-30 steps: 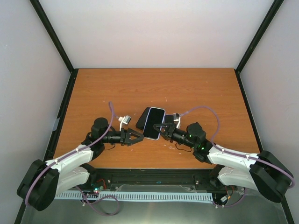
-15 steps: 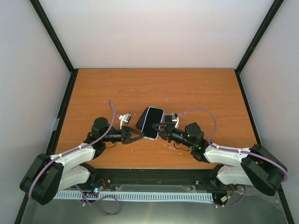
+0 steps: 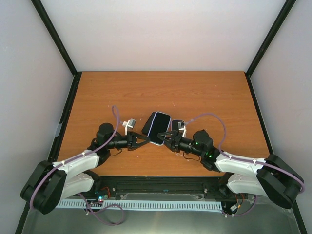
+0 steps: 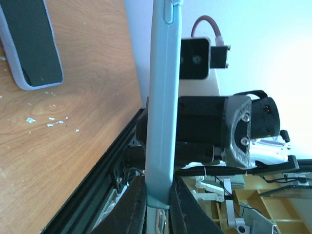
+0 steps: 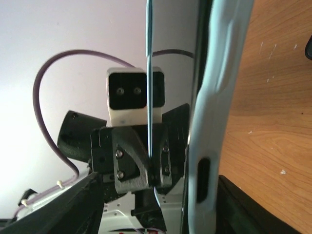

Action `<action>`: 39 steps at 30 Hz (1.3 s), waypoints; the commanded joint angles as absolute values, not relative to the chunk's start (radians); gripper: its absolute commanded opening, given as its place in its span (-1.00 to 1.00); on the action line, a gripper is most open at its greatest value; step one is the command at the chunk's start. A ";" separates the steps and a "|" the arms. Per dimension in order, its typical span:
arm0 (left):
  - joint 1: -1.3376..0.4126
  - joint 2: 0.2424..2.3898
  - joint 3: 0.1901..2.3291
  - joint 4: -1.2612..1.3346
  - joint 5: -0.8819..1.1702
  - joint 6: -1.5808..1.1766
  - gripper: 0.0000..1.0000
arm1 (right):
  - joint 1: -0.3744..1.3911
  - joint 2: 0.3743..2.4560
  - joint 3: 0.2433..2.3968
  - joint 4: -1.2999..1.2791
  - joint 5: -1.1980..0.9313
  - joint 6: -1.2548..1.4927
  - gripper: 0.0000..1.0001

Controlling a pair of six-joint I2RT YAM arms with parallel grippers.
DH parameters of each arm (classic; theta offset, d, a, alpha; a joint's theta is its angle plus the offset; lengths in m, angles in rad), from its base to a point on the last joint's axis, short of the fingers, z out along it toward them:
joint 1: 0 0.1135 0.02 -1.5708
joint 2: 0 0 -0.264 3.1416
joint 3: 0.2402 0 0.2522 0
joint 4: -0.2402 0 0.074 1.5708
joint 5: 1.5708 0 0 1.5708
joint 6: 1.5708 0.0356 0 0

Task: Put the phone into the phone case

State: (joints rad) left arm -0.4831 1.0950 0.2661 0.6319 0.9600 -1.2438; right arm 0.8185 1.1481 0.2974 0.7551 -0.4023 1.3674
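You have the wooden table (image 3: 204,92) walled on three sides, and the work sits close to its front edge, where a black rail (image 4: 97,180) runs just below the arms; the widest stretch of wood lies beyond, toward the back wall. The left gripper (image 4: 158,195) is pinched onto the end of the light-blue phone case (image 4: 161,97), holding it edge-on above the wood. Your right gripper (image 5: 161,195) stands spread wide, the case's other end between its fingers and nearer one of them. From above, the phone (image 3: 158,127) shows as a dark glossy face inside that blue rim; how fully it is seated cannot be told. A dark grey-rimmed slab (image 4: 31,44) lies flat on the wood, apart from the case.
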 commanded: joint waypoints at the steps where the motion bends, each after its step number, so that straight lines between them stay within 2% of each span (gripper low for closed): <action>1: -0.479 1.083 0.261 0.760 0.924 -1.283 -0.99 | 0.852 1.133 0.296 0.717 -0.406 1.328 0.19; 4: -0.478 1.083 0.267 0.769 0.923 -1.293 -1.00 | 0.868 1.160 0.297 0.759 -0.409 1.339 0.11; 5: -0.479 1.083 0.268 0.768 0.924 -1.294 -0.99 | 0.870 1.170 0.296 0.780 -0.413 1.346 -0.04; 6: -0.479 1.082 0.268 0.765 0.924 -1.293 -0.99 | 0.870 1.179 0.291 0.806 -0.414 1.350 -0.37; 8: -0.479 1.075 0.264 0.750 0.920 -1.288 -0.99 | 0.870 1.183 0.281 0.844 -0.408 1.359 -0.78; 9: -0.479 1.069 0.261 0.738 0.917 -1.283 -0.99 | 0.870 1.176 0.277 0.847 -0.399 1.360 -0.90; 11: -0.479 1.057 0.255 0.705 0.907 -1.269 -0.99 | 0.870 1.158 0.270 0.833 -0.377 1.361 -0.94; 16: -0.479 1.043 0.245 0.640 0.895 -1.226 -0.94 | 0.870 1.116 0.282 0.781 -0.375 1.340 -0.94; 17: -0.479 1.043 0.247 0.636 0.899 -1.221 -0.87 | 0.870 1.114 0.289 0.771 -0.380 1.331 -0.94; 20: -0.479 1.051 0.268 0.607 0.915 -1.192 -0.24 | 0.870 1.112 0.308 0.755 -0.411 1.306 -0.89; 22: -0.478 1.062 0.304 0.550 0.927 -1.149 -0.12 | 0.870 1.113 0.315 0.753 -0.433 1.295 -0.88; 25: -0.478 1.080 0.337 0.517 0.947 -1.105 -0.08 | 0.869 1.125 0.334 0.729 -0.494 1.254 -0.83; 27: -0.478 1.091 0.357 0.488 0.948 -1.074 -0.20 | 0.870 1.137 0.339 0.721 -0.526 1.234 -0.81; 32: -0.479 1.134 0.348 0.548 0.981 -1.081 -0.76 | 0.870 1.131 0.332 0.711 -0.554 1.197 -0.64; 34: -0.477 1.145 0.338 0.588 0.991 -1.100 -0.93 | 0.870 1.121 0.341 0.684 -0.558 1.182 -0.40; 36: -0.478 1.143 0.329 0.610 0.990 -1.115 -0.99 | 0.870 1.106 0.351 0.651 -0.541 1.184 -0.03; 38: -0.479 1.135 0.331 0.599 0.980 -1.107 -0.99 | 0.870 1.095 0.361 0.617 -0.517 1.189 0.13; 39: -0.479 1.131 0.333 0.590 0.973 -1.100 -0.99 | 0.871 1.091 0.367 0.596 -0.502 1.193 0.15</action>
